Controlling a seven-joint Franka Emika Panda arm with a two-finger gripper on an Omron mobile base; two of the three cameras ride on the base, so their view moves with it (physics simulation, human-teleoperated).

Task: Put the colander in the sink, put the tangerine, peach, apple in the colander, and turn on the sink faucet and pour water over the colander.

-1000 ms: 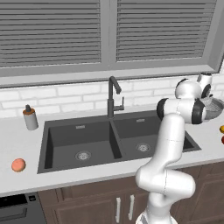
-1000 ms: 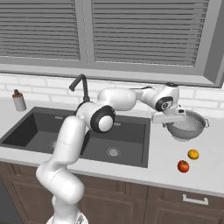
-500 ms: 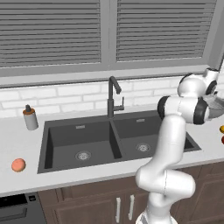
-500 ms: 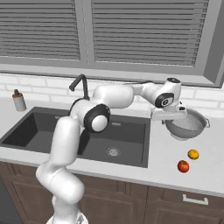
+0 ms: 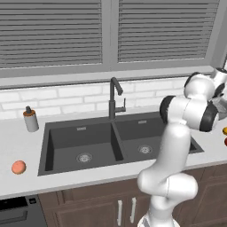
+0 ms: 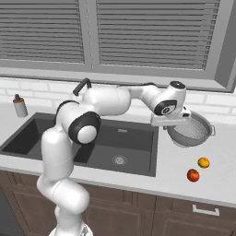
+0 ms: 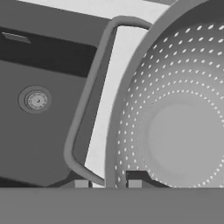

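The silvery colander (image 6: 191, 132) sits tilted at the counter right of the sink (image 6: 41, 133), its perforated bowl (image 7: 183, 131) wide in the hand view. My gripper (image 6: 171, 121) (image 7: 108, 184) is shut on the colander's near rim, one fingertip (image 7: 82, 183) outside the wall and the other inside. The colander's handle (image 7: 87, 100) reaches over the sink edge. The tangerine (image 6: 203, 162) and the red apple (image 6: 193, 175) lie on the right counter. On the left counter is the peach (image 5: 18, 167). The black faucet (image 5: 114, 95) stands behind the sink (image 5: 62, 137).
A grey soap dispenser (image 5: 30, 119) (image 6: 19, 106) stands at the back left of the counter. A steel drain (image 7: 36, 99) shows in the right basin below the hand. A brick backsplash and a window with blinds close off the back.
The hand moved steadily and slightly upward. The colander has shifted slightly left with it, toward the sink.
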